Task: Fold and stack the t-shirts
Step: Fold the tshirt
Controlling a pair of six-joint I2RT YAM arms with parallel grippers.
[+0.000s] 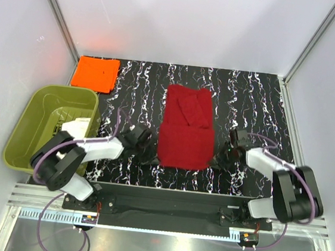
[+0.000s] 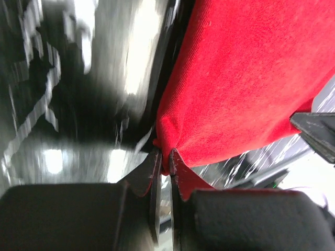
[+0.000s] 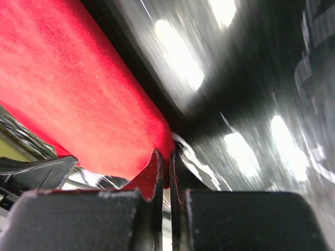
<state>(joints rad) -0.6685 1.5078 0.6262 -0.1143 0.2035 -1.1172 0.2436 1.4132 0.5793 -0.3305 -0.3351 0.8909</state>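
Olive tub [image 1: 18,128] sat beside the tabletop [image 1: 253,104] left edge, orange t-shirt [image 1: 95,73] at far-left corner. Left gripper [image 2: 164,157] and right gripper [image 3: 166,156] were each clamped on red t-shirt [image 1: 184,133] near corners.

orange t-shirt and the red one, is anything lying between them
Nothing: in the top view only bare black marbled table separates the orange t-shirt from the red t-shirt. The green tub sits nearer the arms, off that line.
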